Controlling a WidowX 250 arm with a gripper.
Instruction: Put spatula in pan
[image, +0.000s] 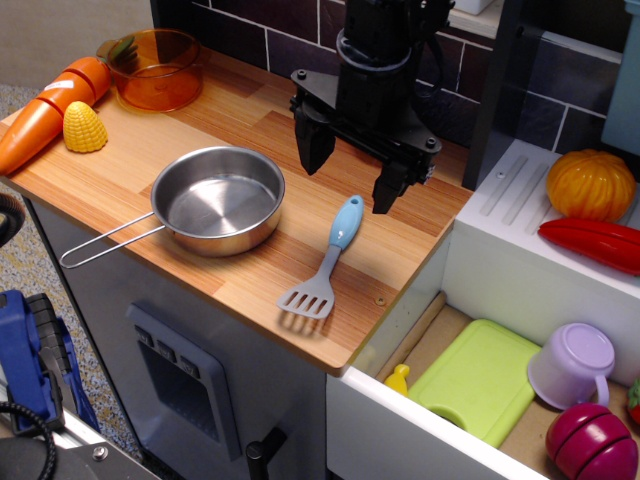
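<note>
The spatula (328, 262) lies flat on the wooden counter, light blue handle pointing away, grey slotted head toward the front edge. The shiny steel pan (220, 199) sits empty to its left, its wire-loop handle reaching toward the left front edge. My black gripper (352, 177) hangs open above the counter just behind the spatula's handle end, one finger on each side, holding nothing. It is to the right of the pan.
An orange transparent pot (155, 68), a toy carrot (50, 110) and a yellow corn piece (84, 128) sit at the counter's far left. To the right is a sink with a pumpkin (590, 185) and a red pepper (598, 243), and below it an open drawer with a green board (482, 380) and a purple cup (572, 364).
</note>
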